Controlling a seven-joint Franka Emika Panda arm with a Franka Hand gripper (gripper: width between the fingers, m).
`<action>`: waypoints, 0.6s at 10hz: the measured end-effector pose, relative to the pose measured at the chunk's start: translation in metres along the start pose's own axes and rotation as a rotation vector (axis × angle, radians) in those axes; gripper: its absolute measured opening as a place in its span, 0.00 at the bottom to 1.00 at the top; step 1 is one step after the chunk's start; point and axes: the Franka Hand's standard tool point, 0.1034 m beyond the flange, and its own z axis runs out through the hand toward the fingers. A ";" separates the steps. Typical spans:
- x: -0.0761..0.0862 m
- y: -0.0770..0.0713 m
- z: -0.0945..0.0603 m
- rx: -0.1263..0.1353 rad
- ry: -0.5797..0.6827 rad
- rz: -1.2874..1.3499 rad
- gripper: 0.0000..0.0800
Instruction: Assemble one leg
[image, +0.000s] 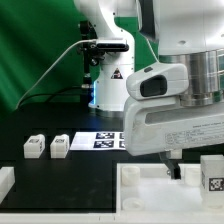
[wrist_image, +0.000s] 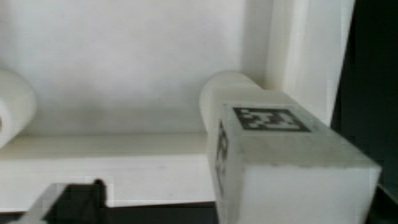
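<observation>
the leg (image: 212, 180) is seen at the exterior view's lower right, just beside the fingers (image: 172, 168); these are open, not clenched.

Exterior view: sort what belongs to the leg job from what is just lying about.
Job in hand:
leg standing at the exterior view's right
white panel it likely joins

Lying about:
two spare legs at the exterior view's left
marker board beside them

I see the marker board (image: 100, 140) lying flat on the black table (image: 70, 175); the large white rimmed panel (image: 140, 188) lies near it.
</observation>
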 end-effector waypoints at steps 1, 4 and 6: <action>0.000 -0.001 0.000 0.002 0.000 0.057 0.65; 0.000 -0.005 0.000 0.028 -0.003 0.351 0.37; -0.001 -0.005 0.000 0.056 -0.003 0.762 0.37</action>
